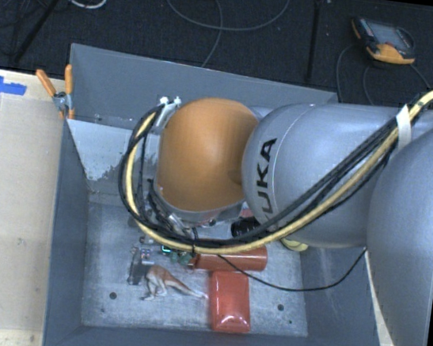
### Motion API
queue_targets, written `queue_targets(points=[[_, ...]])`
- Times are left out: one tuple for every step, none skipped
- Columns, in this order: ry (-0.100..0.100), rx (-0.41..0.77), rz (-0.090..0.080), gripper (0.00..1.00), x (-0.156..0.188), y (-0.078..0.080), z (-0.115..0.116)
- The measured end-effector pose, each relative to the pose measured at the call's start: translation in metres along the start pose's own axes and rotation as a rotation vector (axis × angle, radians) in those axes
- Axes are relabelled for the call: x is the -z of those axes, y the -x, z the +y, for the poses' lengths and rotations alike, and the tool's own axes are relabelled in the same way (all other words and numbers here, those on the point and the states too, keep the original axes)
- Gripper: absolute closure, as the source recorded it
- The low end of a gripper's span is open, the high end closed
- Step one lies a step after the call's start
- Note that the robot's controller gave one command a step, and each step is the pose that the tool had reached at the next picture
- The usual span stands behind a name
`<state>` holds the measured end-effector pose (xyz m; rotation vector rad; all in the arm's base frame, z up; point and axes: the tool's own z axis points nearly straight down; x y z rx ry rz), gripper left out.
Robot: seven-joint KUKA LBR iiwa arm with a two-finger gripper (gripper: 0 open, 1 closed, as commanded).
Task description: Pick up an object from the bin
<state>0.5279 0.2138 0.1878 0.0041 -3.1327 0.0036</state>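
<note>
Matt grey sheet metal for the bin (66,267), scuffed pale and rough-looking across the floor toward the left wall. Smooth, glossy orange plastic on the wrist cover (201,154), satin-smooth grey casing on the arm (317,142), shiny black and yellow sheathing on the cables (129,165). Near the front edge, smooth red plastic by the look, faintly sheened, on the rounded block (229,302), and matt tan plastic on the small kangaroo figure (167,282) just left of it.

White cables (87,0), orange-black device (385,40)

kangaroo figure (171,283) | small, tan-brown | lying on bin (96,287) floor, front middle
</note>
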Motion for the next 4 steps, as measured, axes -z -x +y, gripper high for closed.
queue_targets(points=[[0.002, -0.006, -0.008, 1.0, 0.004, 0.002, -0.001], [0.002, -0.007, -0.008, 1.0, 0.004, 0.002, -0.001], [-0.001, -0.001, -0.001, 1.0, 0.01, 0.002, -0.002], [0.003, 0.144, -0.016, 1.0, 0.046, -0.001, 0.021]])
